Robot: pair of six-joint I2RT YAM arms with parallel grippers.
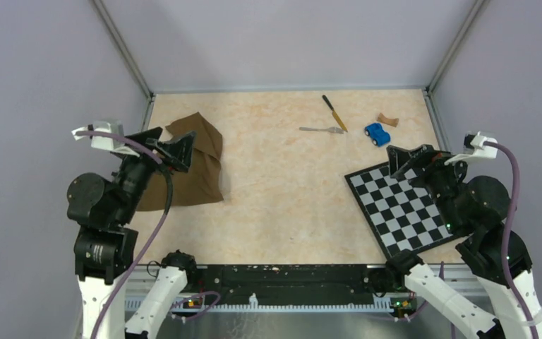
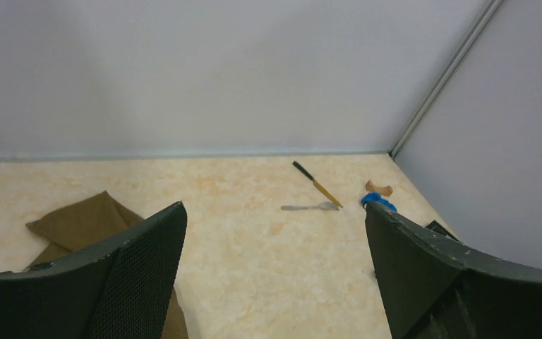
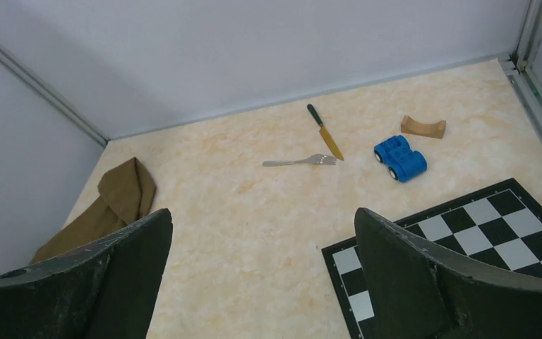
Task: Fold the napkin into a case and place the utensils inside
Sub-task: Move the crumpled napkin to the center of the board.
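Top external, napkin [image 1: 205, 173] nr left end effector [image 1: 171, 150]

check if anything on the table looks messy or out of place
The napkin lies crumpled at the left, corner folded over, not flat. A blue toy car and wooden block sit by the knife and fork.

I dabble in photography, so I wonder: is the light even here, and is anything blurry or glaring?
Top view: soft, even light, a faint shadow beside the napkin, no glare. Left wrist view: the left tool looms dark in the foreground; the fork looks small but distinct. Right wrist view: the checkered board is crisp.
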